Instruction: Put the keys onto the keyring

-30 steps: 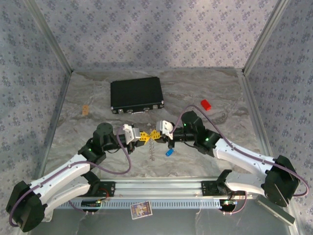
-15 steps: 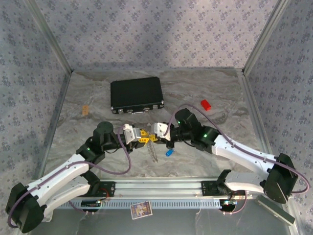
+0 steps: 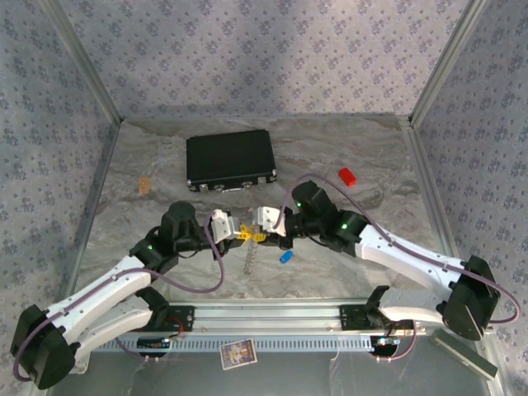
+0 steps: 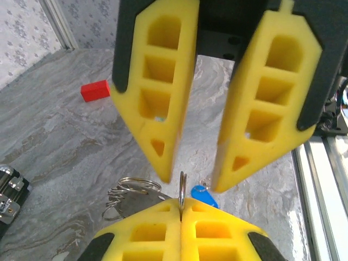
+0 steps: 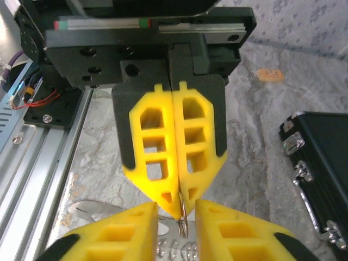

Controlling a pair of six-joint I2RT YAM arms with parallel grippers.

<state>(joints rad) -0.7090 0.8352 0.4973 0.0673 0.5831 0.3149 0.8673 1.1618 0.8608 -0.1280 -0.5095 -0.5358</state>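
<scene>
Our left gripper (image 4: 181, 211) is clamped tight on the keyring (image 4: 181, 187), a thin metal ring seen edge-on, its short chain (image 3: 250, 257) dangling, just in front of the black hard-shell case (image 3: 229, 159). Our right gripper (image 4: 191, 180) faces it, jaws partly parted astride the ring's rim, gripping nothing. The small blue-headed key (image 3: 285, 256) lies a little further from the case. We judge this the ring-steadying step. Next, the right gripper must close again at the ring.

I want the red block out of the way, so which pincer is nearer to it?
Right. The right pincer is left of the red block and closer to the bases; the left pincer, shut on the keyring, faces it from farther left.
</scene>
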